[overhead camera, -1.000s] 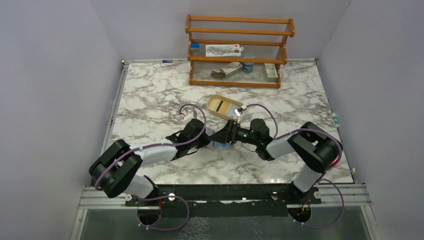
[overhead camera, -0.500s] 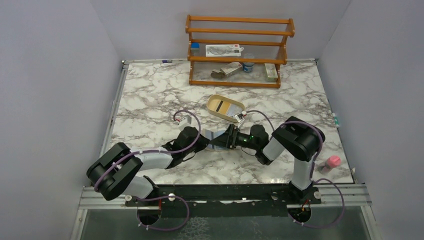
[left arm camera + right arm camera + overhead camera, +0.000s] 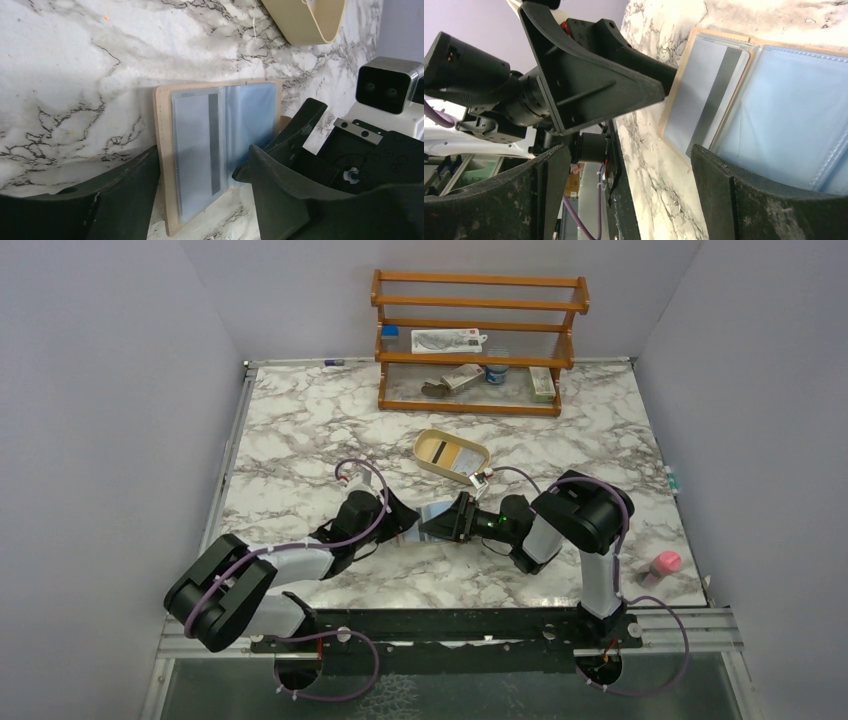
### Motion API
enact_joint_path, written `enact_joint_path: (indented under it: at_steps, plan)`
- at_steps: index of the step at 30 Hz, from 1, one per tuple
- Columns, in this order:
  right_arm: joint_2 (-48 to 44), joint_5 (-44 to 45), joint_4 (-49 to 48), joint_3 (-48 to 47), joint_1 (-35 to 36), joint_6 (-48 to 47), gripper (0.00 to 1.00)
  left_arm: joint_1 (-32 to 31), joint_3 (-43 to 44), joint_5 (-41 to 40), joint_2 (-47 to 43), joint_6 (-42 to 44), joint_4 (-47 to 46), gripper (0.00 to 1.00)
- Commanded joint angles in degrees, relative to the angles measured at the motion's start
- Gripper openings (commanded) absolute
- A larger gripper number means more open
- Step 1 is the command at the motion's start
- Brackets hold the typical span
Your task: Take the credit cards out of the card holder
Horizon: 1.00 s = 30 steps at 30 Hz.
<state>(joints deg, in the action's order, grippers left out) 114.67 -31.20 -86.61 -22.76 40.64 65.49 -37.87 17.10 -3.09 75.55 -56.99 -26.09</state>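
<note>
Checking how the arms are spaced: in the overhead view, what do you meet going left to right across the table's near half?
left gripper → card holder → right gripper → pink object

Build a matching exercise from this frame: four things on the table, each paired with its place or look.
Things:
1 card holder
2 tray
3 rack
4 pink item

Descriptions:
a at the back, by the wall
b far right, near side
c spread open, between the grippers
d oval, tan

Pairs: 1-c, 2-d, 3-a, 4-b
</note>
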Motion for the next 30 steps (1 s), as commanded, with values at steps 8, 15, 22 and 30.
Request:
enact_joint_path:
  at_steps: [8,15,22,30]
  plan:
    - [0.11,-0.17,0.48,1.01,0.16,-2.48,0.96,6.87,-4.71,7.95,-0.75,3.75,4.73,0.72]
    - [0.25,-0.28,0.44,1.18,0.14,-2.48,0.96,7.97,-7.42,10.91,-0.31,0.34,-2.15,0.59]
    - [0.41,-0.53,-0.11,1.40,0.20,-2.39,0.96,8.03,-7.38,11.89,1.45,-0.40,-4.43,0.55]
    - [0.36,-0.54,-0.54,1.74,0.15,-2.39,0.96,8.54,-7.63,16.23,4.68,-4.28,-11.73,0.52]
